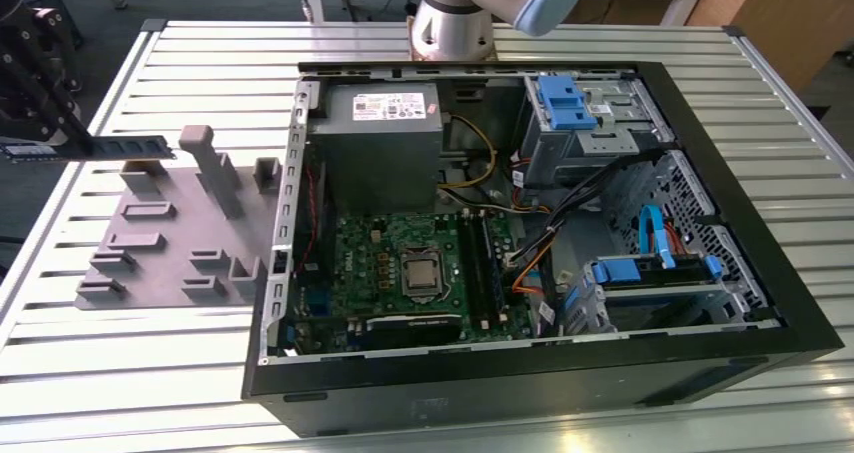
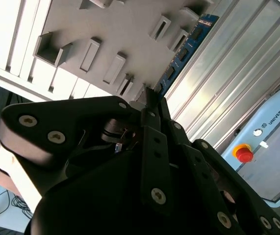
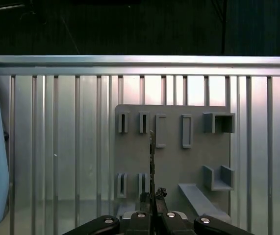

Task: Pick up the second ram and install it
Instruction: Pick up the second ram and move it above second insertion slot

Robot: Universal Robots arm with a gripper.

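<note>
At the exterior view's left, well apart from the open computer case [image 1: 534,378], the gripper [image 1: 74,145] pinches the second ram [image 1: 134,145] and holds it level over the grey holder tray [image 1: 160,243]. The black memory slots [image 1: 477,263] on the motherboard [image 1: 380,248] lie far to the right.

In the second wrist view, the black fingers [image 2: 154,115] clamp the middle of the ram [image 2: 184,49], which extends across the tray [image 2: 105,24].

In the first wrist view, the ram [image 3: 152,156] appears edge-on between gripper [image 3: 153,197] and tray [image 3: 179,166].

Judged step: pick-up done, installation pending. Seating calls for the ram's long edge aligned with a slot.
</note>
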